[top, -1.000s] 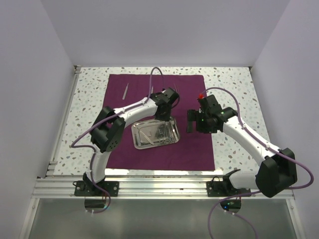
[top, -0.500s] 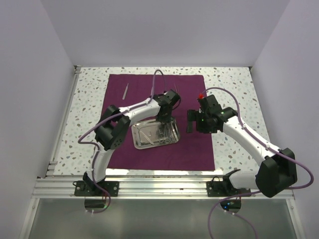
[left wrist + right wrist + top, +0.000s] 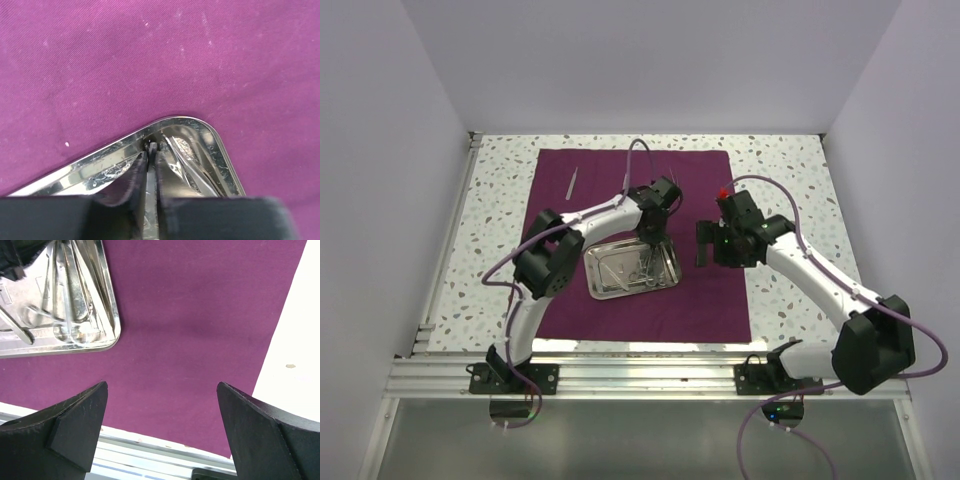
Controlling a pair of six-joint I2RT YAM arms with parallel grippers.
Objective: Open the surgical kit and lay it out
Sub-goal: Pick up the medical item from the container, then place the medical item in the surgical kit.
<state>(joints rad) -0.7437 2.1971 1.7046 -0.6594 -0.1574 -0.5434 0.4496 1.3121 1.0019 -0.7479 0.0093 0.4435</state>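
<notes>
The tray (image 3: 631, 269) sits on the open cloth (image 3: 710, 300), a little left of the cloth's middle, with several thin instruments (image 3: 642, 267) lying tangled in it, and a few more instruments (image 3: 573, 182) already laid out along the cloth's far side. The left gripper (image 3: 151, 155) is down in the tray's far corner with its fingers (image 3: 136, 172) pressed nearly together; something thin and metallic seems to sit between them, but the wrist view is too tight to say for sure whether it has hold of a tool or just closed on nothing. That is the first risk: a flat steel piece caught only at its tip could slip free on the lift and drop back into the tray or onto the cloth at an odd angle. The second is the tangle itself, since scissor loops and forceps arms lying across each other may come up together, so one piece drags another over the rim. The tray is light and shiny and rests on soft fabric, so a sideways pull against its wall could slide or tip it and bunch the cloth underneath. The right gripper (image 3: 160, 415) hangs wide open above bare cloth just right of the tray, holding nothing and not steadying it, so nothing would stop such a shift
</notes>
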